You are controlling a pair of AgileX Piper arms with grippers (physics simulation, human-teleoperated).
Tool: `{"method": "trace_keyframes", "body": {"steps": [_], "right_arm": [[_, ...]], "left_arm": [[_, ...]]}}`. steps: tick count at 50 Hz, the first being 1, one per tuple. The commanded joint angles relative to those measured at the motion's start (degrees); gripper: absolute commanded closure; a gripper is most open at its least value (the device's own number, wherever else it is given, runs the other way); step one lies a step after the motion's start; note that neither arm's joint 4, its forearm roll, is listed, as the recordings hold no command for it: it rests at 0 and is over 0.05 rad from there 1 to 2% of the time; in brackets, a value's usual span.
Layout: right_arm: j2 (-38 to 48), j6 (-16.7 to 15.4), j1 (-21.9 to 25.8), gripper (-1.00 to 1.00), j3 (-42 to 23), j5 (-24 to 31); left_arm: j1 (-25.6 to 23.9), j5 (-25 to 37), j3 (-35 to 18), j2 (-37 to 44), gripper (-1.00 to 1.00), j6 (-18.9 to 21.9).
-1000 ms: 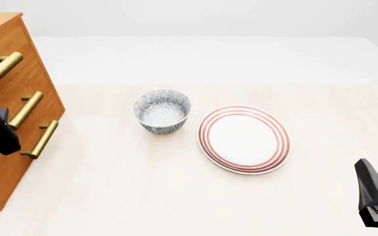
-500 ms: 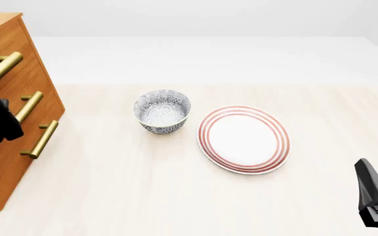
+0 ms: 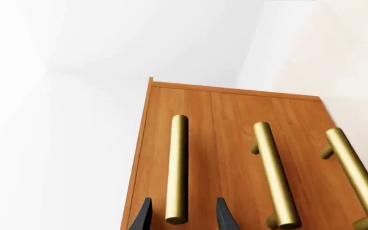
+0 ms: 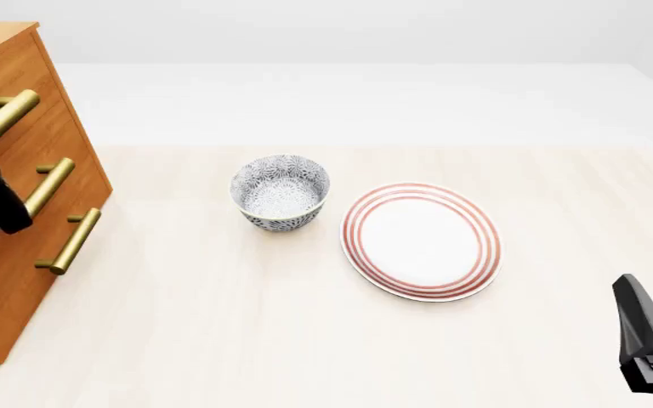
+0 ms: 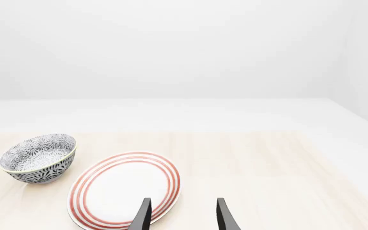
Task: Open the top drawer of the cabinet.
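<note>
Black fingertips of the left gripper (image 3: pixel 178 216) stand apart on either side of a brass handle (image 3: pixel 177 167), holding nothing. That bar is the top drawer (image 4: pixel 14 127) handle on the cabinet (image 4: pixel 9 255) at the bench's (image 4: pixel 247 340) left edge. Closing off-centre near the bar's end could slip off. Right gripper (image 5: pixel 182 215) rests open and empty, near. Farther out, plate (image 4: pixel 421 240) and bowl (image 4: pixel 280 192) sit clear of the drawer's path.
</note>
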Motion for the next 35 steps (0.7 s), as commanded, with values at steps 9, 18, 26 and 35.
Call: {"method": "trace_keyframes", "body": {"steps": [9,18,26,35], "right_arm": [[0.00,0.00,0.00,-1.00,0.00,0.00],[-0.01,-0.01,-0.01,-1.00,0.00,0.00],[-0.01,0.00,0.00,-1.00,0.00,0.00],[0.00,0.00,-0.01,-1.00,0.00,0.00]], "left_arm": [[1.54,-2.19,1.22,-0.67,1.00,0.88],[1.09,-3.17,2.53,-1.37,1.00,1.80],[-0.33,-3.89,3.87,-2.43,1.00,3.37],[-1.44,-4.78,5.07,-2.84,1.00,4.62]]}}
